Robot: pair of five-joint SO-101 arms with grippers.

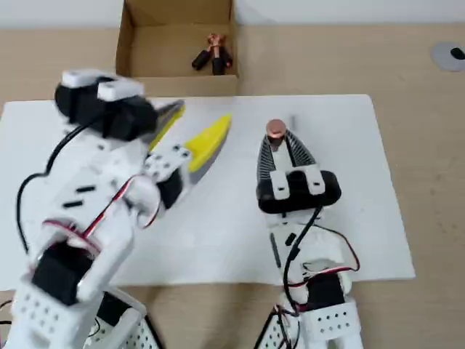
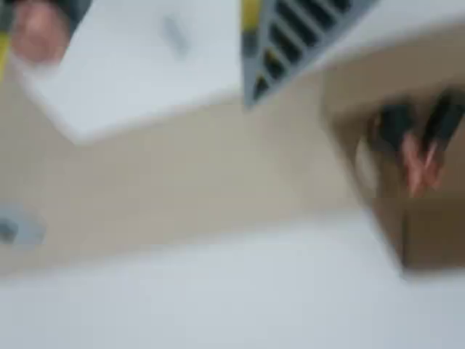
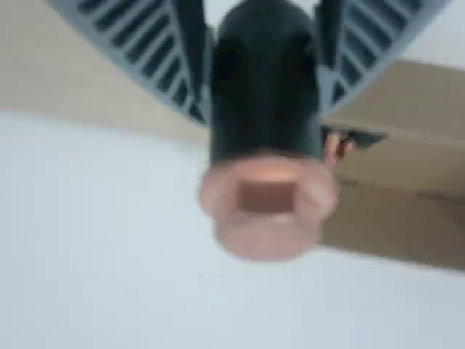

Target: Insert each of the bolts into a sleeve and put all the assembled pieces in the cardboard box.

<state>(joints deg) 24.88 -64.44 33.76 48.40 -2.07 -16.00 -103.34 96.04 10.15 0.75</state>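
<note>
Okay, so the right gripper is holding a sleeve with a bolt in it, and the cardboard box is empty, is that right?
Not quite. The cardboard box is not empty: the high view shows three assembled pieces lying inside it. The rest holds: the right gripper is holding a sleeve with a bolt in it.

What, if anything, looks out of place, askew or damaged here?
Nothing stands out. Three assembled pieces lie inside the cardboard box, and the right gripper holds a bolt seated in its sleeve over the white mat.
</note>
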